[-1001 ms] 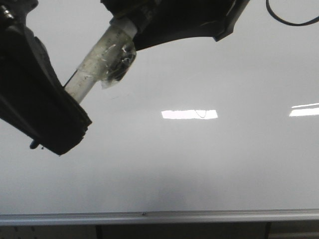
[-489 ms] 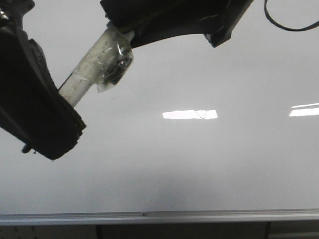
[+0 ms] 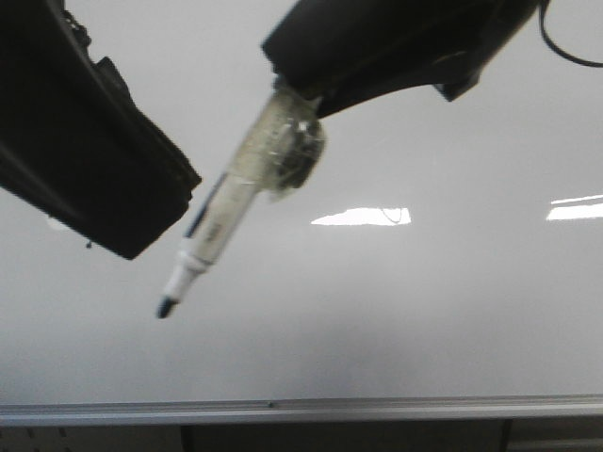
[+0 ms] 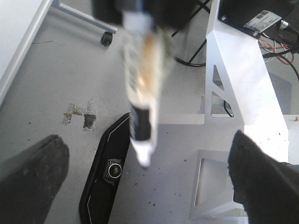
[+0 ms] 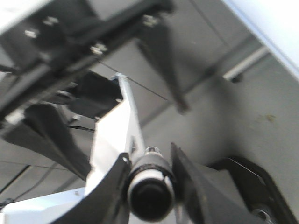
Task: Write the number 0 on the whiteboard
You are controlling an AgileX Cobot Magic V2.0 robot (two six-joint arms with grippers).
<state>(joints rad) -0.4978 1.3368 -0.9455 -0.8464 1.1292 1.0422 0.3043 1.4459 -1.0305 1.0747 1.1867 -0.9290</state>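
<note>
- Whiteboard (image 3: 424, 320): filled nearly the whole front view, glossy, with a silver rail (image 3: 377, 409) along its lower edge. Its position matched half a second before.
- Left claw (image 4: 147, 186): had moved up and a little to the right. It had been covering the marker's lower end; now it stood clear. In its wrist view the two dark fingers were spread wide and not closed on the marker between them, so it was released.
- Right claw (image 5: 149, 172): clenched on the marker (image 3: 221, 221), with the butt end seated between its fingers. It had swung toward the board's middle.
- Marker: wrapped in clear tape near the grip and slanting down to the left. The dark tip (image 3: 166, 307) was now bare, where it had been hidden before. I couldn't tell whether the tip touched the board.
- Small dark curl (image 3: 406, 215): sat at the right end of the bright reflection in the same spot as before. It was too small to read as the number 0.

Judgement: the pen looked freed and ready, with the stroke yet to be made.
</note>
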